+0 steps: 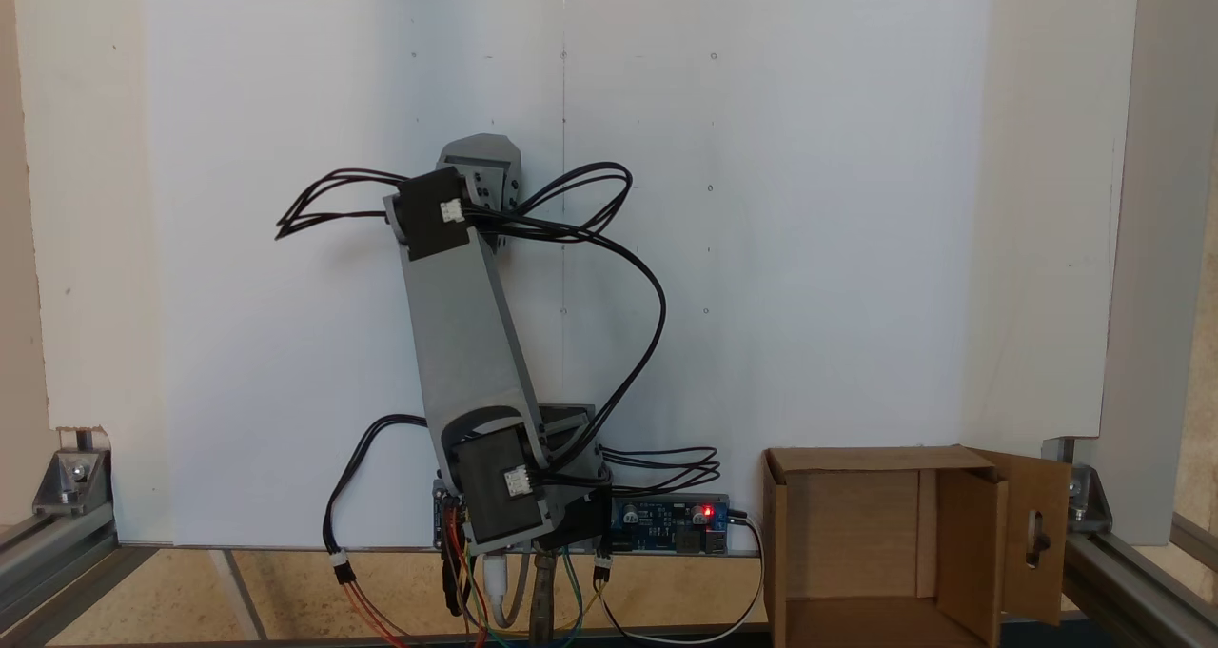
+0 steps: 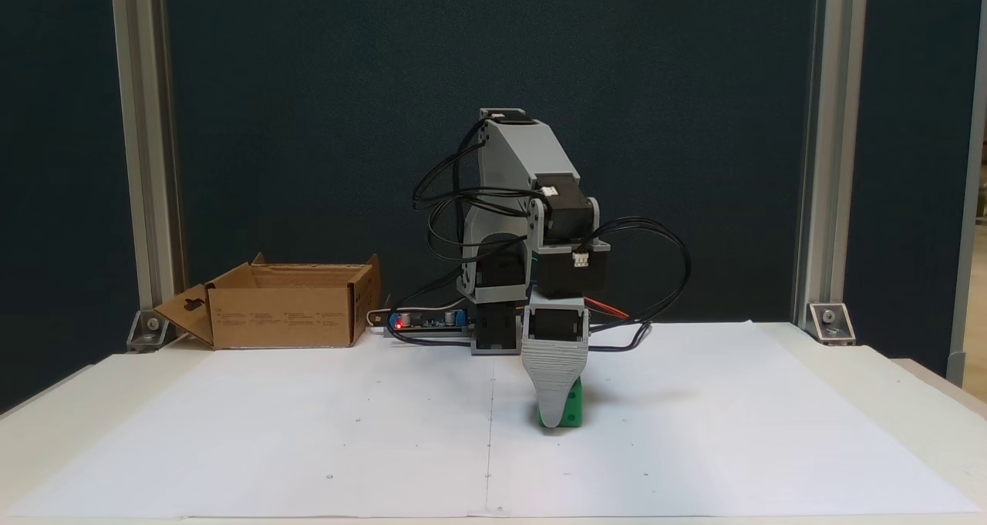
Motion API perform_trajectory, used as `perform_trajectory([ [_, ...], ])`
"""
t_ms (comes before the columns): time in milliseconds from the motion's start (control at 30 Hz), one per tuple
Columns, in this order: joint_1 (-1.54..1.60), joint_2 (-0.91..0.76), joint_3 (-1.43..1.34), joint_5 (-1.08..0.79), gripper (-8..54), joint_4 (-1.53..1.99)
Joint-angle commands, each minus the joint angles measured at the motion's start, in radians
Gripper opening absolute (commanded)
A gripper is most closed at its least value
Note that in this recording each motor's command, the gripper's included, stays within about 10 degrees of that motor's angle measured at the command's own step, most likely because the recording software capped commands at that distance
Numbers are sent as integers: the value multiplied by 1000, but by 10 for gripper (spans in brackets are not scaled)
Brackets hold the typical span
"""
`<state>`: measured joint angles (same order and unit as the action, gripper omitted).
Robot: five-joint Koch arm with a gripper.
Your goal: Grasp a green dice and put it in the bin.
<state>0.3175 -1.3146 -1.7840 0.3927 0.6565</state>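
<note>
While the arm (image 1: 457, 343) leans up across the white sheet (image 1: 809, 248) in the top-down fixed view, its wrist sits near 12 o'clock of the base, and cables loop out at 9 and 3 o'clock. At 4 o'clock of the base stands the bin (image 1: 856, 534), mouth open, its slotted flap (image 1: 1035, 534) swung out.

From the front fixed view, the gripper (image 2: 552, 417) points down at the sheet, its ribbed jaw facing the camera. Behind it the dice (image 2: 572, 411) peeks out at 3 o'clock, resting on the paper. Only 1 jaw shows, so I cannot tell whether it grips. At 10 o'clock of the dice, well apart, sits the bin (image 2: 285, 317).
</note>
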Motion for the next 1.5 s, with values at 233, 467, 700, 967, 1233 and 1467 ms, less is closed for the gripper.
perform_trajectory([
  [233, 2, -6, 14, -25, 322, 0],
  [467, 2, -14, 12, -23, 200, 8],
  [700, -28, -60, 14, -15, 121, 5],
  [967, -34, -83, 14, -15, 120, 15],
  [1233, -91, -242, 72, -17, 120, 167],
  [1467, -238, -305, 483, -18, 120, 589],
])
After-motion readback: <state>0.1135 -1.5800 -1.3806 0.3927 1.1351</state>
